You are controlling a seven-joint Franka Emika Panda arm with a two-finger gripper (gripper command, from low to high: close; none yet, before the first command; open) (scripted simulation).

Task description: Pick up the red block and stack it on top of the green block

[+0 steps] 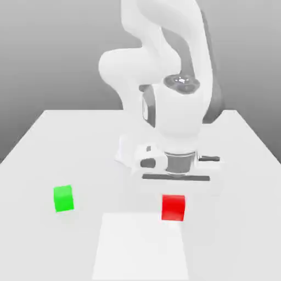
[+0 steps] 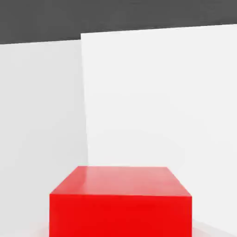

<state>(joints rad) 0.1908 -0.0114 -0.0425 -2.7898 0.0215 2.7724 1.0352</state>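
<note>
The red block (image 1: 173,208) sits within the pincer (image 1: 173,203), pinched between its tips.

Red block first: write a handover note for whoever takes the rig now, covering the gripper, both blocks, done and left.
Gripper: shut on the red block, fingers at its two sides.
Red block: under the hand, on the exterior view's right; whether it has left the table cannot be told.
Green block: on the table, at the exterior view's left, nothing on top.
Done: red block gripped.
Left: get it over the green block, set it on top, release.
</note>
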